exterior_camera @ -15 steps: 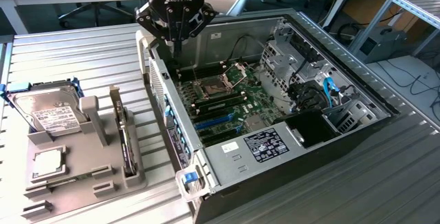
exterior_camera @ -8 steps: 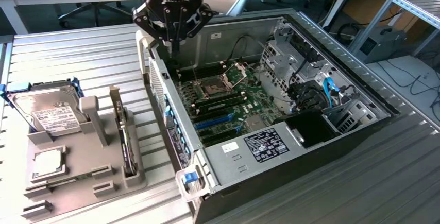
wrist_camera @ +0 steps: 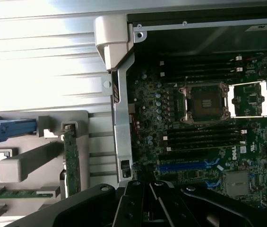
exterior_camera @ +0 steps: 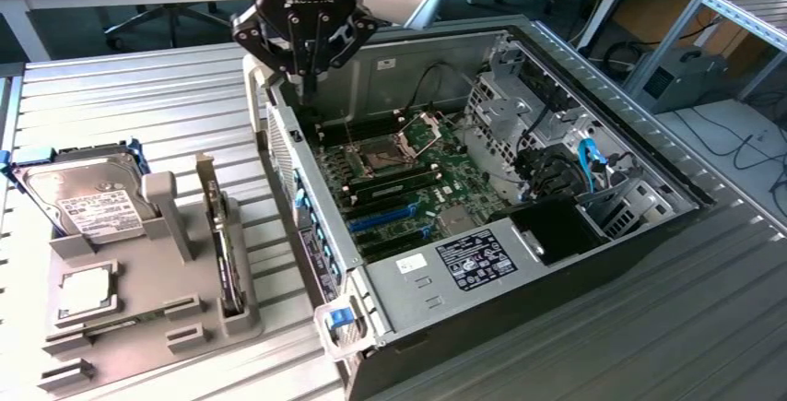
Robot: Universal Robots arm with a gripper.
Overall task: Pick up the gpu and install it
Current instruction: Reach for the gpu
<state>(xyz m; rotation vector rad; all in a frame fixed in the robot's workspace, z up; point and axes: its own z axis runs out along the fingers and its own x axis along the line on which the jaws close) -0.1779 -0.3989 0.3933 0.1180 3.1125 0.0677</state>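
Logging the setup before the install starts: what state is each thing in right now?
computer case: open, side panel off.
gripper: shut, empty, over the case's edge.
gpu: on edge in the grey holder, ungrasped.
processor socket: cover flipped open.
hard drive: seated in the holder.
processor chip: flat in the holder.
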